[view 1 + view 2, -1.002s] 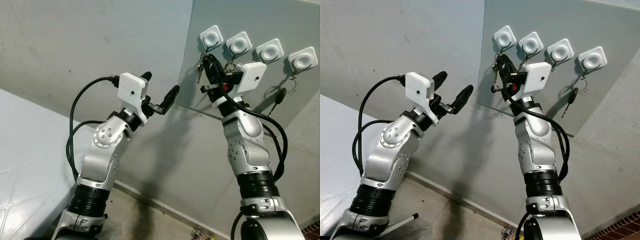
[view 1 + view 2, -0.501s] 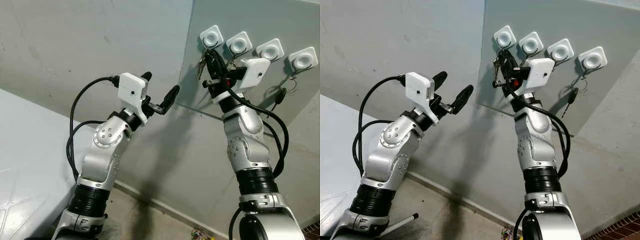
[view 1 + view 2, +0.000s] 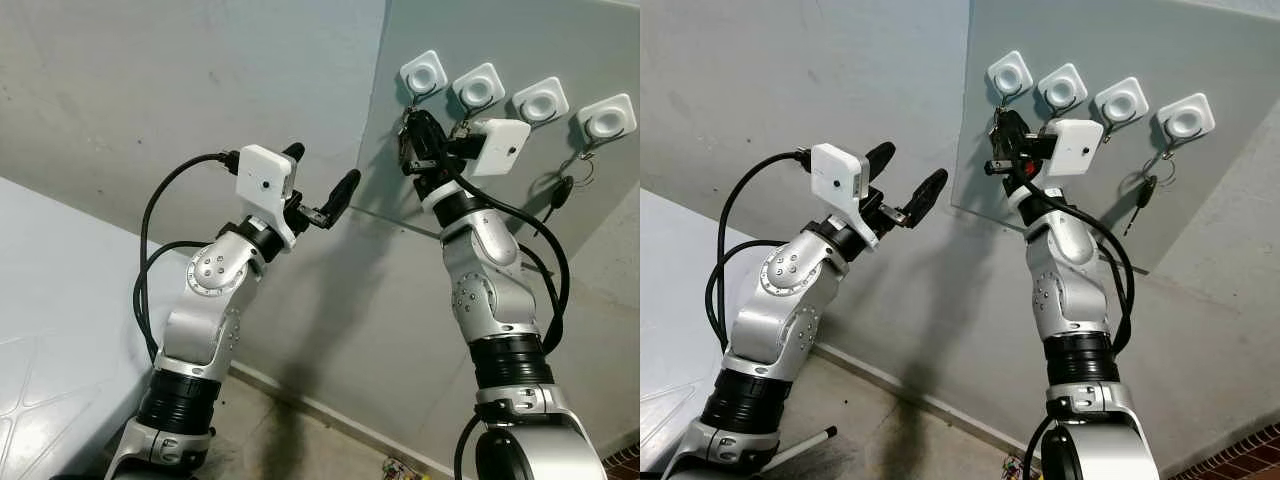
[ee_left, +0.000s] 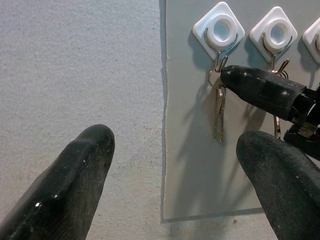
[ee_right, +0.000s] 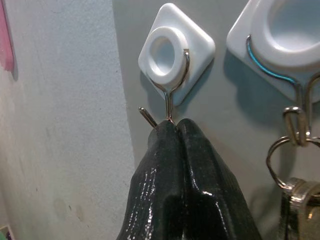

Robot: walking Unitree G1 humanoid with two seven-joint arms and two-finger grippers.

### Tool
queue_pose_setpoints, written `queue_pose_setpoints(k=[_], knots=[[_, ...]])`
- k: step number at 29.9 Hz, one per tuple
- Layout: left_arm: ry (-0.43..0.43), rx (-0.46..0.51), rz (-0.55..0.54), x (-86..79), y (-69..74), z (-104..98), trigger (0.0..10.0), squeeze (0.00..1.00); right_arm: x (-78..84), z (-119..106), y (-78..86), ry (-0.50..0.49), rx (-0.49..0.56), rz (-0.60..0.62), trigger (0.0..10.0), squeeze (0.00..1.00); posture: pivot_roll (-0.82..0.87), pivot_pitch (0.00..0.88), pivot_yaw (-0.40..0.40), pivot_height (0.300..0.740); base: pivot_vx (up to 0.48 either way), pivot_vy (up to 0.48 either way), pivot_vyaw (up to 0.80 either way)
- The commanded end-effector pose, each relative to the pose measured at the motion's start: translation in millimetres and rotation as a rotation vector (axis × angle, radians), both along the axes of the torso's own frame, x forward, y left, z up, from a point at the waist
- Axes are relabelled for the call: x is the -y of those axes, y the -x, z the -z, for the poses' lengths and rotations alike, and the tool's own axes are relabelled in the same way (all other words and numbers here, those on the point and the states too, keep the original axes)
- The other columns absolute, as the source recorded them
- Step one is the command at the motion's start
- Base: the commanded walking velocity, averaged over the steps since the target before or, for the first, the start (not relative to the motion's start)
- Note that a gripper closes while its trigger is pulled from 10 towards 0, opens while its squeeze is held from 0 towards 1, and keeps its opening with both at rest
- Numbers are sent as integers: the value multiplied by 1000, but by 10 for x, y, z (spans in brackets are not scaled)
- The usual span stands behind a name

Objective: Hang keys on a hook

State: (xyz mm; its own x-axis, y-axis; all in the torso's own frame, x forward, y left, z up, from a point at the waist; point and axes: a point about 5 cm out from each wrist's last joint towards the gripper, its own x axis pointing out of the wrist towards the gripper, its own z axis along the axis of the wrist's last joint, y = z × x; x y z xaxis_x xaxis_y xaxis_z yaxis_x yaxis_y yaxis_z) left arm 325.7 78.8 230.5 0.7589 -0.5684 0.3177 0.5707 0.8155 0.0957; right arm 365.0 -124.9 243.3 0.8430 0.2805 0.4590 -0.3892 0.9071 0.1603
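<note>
The right gripper (image 5: 175,131) presses its two long black fingers together right under the leftmost white square wall hook (image 5: 175,55), pinching the ring of the small bunch of silver keys (image 4: 220,112). The left wrist view shows what the right wrist view hides: the ring sits at the wire tip of that hook, with the keys hanging straight down below the black fingertip. In the right wrist view the fingers cover the ring, and whether it already rests on the wire cannot be told. Just beside the gripper, the second white hook (image 5: 287,35) carries another ring with keys (image 5: 295,192).

In the head views the right arm reaches steeply up with its white wrist camera box (image 3: 497,146) near the row of four hooks on the grey wall panel (image 3: 500,190). Well apart from the gripper, a black-headed key (image 3: 563,190) hangs under the fourth hook (image 3: 607,120).

The left gripper (image 3: 318,182) is raised beside the panel's edge, its fingers (image 4: 67,187) spread wide and holding nothing, pointed toward the right gripper. Its elbow is bent, black cable looping beside the silver forearm.
</note>
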Motion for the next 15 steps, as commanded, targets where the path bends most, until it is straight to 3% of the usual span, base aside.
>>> queue_pose_setpoints(k=[1,2,15], knots=[[6,3,4,2,18,-14,10000,0,13,3,5,-8,0,-9,10000,0,-46,0,-61,740,0,0,0],[0,9,-15,-8,9,-10,10000,0,13,19,17,-12,-2,-12,10000,1000,-42,0,-64,740,0,0,0],[4,-43,-86,-74,-23,186,10000,0,48,297,214,-3,-23,-19,10000,1000,-49,11,-59,740,0,0,0]])
